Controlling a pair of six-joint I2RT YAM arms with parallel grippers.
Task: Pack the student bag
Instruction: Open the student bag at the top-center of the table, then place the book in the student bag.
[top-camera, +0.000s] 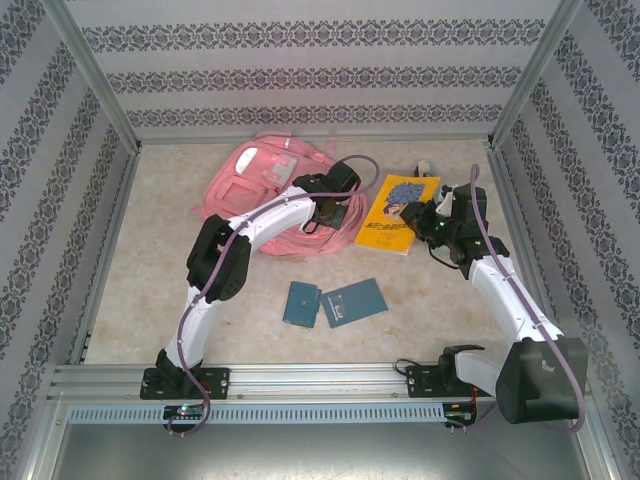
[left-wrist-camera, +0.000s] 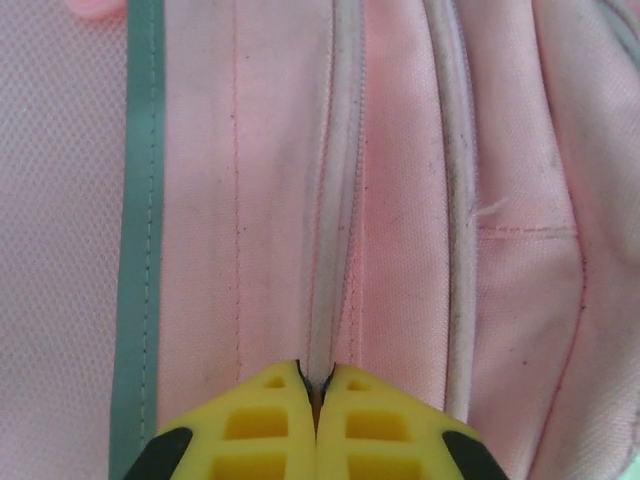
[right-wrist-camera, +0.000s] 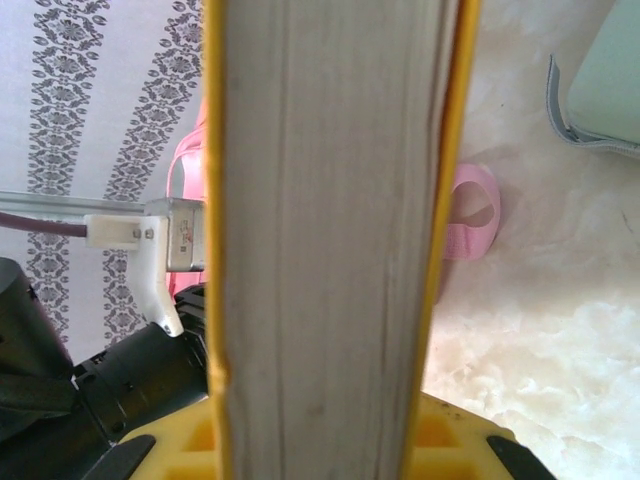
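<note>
**Left tool pinches the bag seam, right tool grips the book**

The student bag (top-camera: 262, 175) lies at 11 o'clock on the bench (top-camera: 160, 290). The left tool (left-wrist-camera: 318, 378) is fully closed on its white zip seam, probably to open it; whether a puller is caught cannot be seen. At 2 o'clock the right tool (top-camera: 425, 218) clamps the yellow book (top-camera: 398, 212) by its edge, seemingly ready for packing. The left arm covers the bag's opening.

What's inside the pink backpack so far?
The backpack hides its inside: the left wrist view shows closed pink fabric where the left claw pinches a seam. The yellow book is in the right claw, and two blue booklets lie on the table, outside.
</note>
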